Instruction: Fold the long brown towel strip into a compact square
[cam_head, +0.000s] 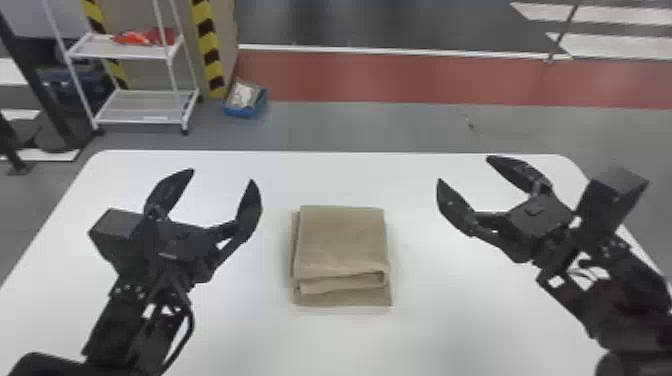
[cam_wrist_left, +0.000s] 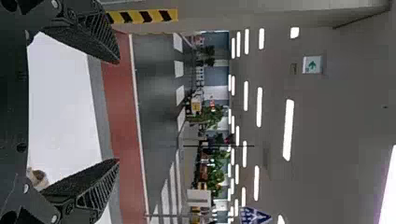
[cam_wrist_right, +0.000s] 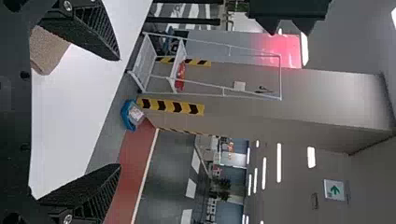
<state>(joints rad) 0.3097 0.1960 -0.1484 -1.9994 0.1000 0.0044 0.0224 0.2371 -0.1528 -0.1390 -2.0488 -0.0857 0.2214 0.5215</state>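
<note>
In the head view my left gripper (cam_head: 222, 175) stands open left of the towel, above the table, its fingers spread with nothing between them. My right gripper (cam_head: 462, 168) is likewise open and unloaded on the towel's right side. Between them the brown towel (cam_head: 341, 240) lies folded into a small, nearly square stack, its layered edges facing the near side and the lowest layer sticking out a little there. The left wrist view has the left gripper (cam_wrist_left: 117, 111) with a bit of towel (cam_wrist_left: 37, 177) beside one finger; the right wrist view has the right gripper (cam_wrist_right: 120, 112) and a towel corner (cam_wrist_right: 46, 49).
The white table (cam_head: 345, 175) extends around the towel, with rounded far corners. Beyond it on the floor stand a white shelf rack (cam_head: 142, 107) at the far left and a blue bin (cam_head: 246, 100) beside a striped pillar.
</note>
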